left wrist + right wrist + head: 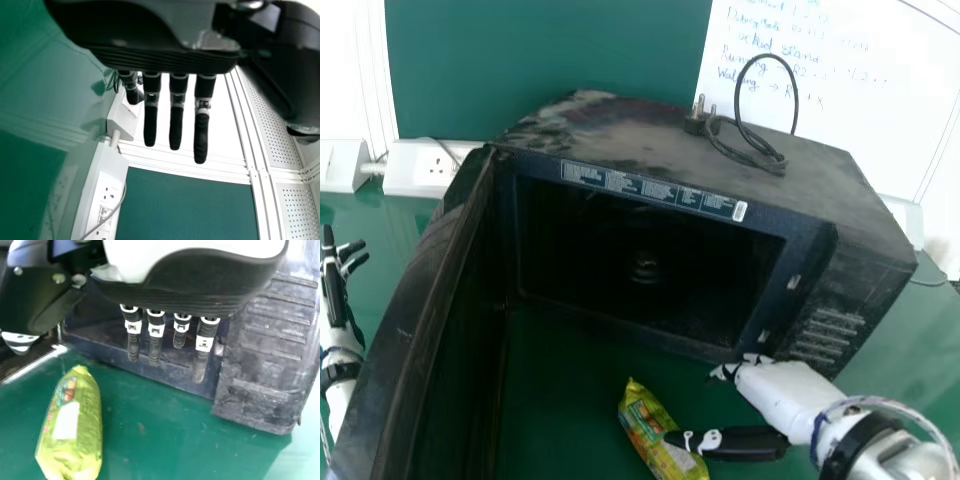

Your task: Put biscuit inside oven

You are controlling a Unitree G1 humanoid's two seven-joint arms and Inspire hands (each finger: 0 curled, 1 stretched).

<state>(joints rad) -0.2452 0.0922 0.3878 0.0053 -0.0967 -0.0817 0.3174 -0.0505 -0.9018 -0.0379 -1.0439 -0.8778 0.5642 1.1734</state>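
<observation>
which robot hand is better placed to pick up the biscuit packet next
The right one, most likely: the right robot hand is beside the biscuit packet, in front of the oven. The left robot hand is beyond the open door.

There are two robot hands (776,390), one biscuit packet (644,424), one oven (620,135), one oven door (428,275) and one plug (697,122)

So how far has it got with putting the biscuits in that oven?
The oven is already open, its door swung aside. The right hand is near the biscuit packet, fingers fairly straight, not holding it yet. Left to do: grasp the packet from the table and put it inside.
</observation>
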